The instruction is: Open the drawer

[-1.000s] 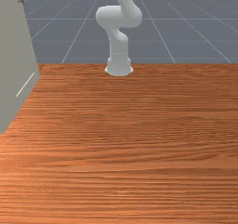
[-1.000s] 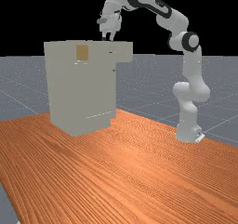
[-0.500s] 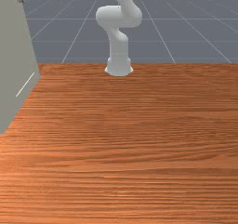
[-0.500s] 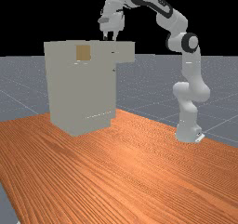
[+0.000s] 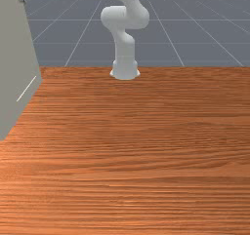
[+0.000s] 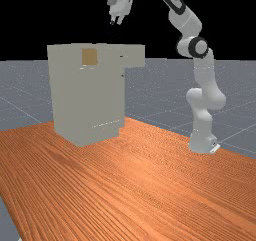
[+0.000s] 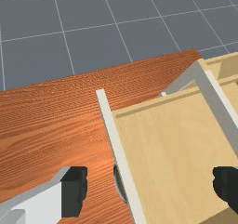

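Drawer (image 6: 135, 56) is open: sticks out at top of cabinet (image 6: 87, 102), twd the far view's R, i.e. on cabinet's arm-facing side. Wrist view looks down in: light-wood drawer floor (image 7: 162, 146), pale front panel (image 7: 115, 141) out from cabinet, curved grey handle (image 7: 119, 183) on panel's outer face. Pale rail (image 7: 217, 102) of cabinet runs across drawer's inner end.

Gripper (image 6: 116, 22) is up above cabinet, near its drawer side, w/ visible gap btwn fingertips & cabinet top; pointing down, slightly tilted. Jaws spread wide, nothing pinched; wrist view has dark finger pads (image 7: 74, 191) well apart, handle & panel showing btwn them but untouched.

Cabinet itself: big, grey-white, boxy, standing on table (image 6: 125, 185). Tan patch (image 6: 89, 56) high on its side, below top edge; thin bright line (image 6: 106, 123) low down on same side. Front view: cabinet at the front view's L edge, w/ small dark knob (image 5: 22, 0) near its upper edge.

Arm (image 6: 186, 22) arches from gripper over to the far view's R of cabinet; arm base (image 6: 202, 141) is on table, well apart from cabinet. Grey tiled floor (image 7: 93, 28) lies past table edge, beyond cabinet.
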{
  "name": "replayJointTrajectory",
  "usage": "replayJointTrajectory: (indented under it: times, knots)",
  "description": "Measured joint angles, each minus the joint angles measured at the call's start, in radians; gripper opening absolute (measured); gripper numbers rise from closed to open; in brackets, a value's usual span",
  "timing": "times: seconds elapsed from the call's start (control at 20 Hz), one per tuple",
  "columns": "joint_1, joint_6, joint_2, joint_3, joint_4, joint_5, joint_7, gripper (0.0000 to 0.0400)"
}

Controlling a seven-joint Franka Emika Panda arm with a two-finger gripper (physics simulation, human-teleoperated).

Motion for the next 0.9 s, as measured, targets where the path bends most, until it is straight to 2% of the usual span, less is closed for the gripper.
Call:
replayJointTrajectory:
  times: [0.15, 0.25, 0.45, 0.65, 0.8, 0.9]
  knots:
    - [-0.025, 0.014, 0.061, -0.014, -0.032, -0.004, -0.015, 0.0400]
    - [-0.029, 0.052, 0.066, -0.015, -0.121, -0.005, -0.020, 0.0400]
    - [-0.022, 0.094, 0.028, -0.009, -0.190, 0.007, -0.019, 0.0372]
    - [0.001, 0.151, -0.030, 0.011, -0.285, 0.015, -0.006, 0.0326]
    - [0.014, 0.180, -0.020, 0.027, -0.376, 0.016, 0.010, 0.0379]
    - [0.018, 0.205, -0.045, 0.040, -0.412, 0.019, 0.014, 0.0392]
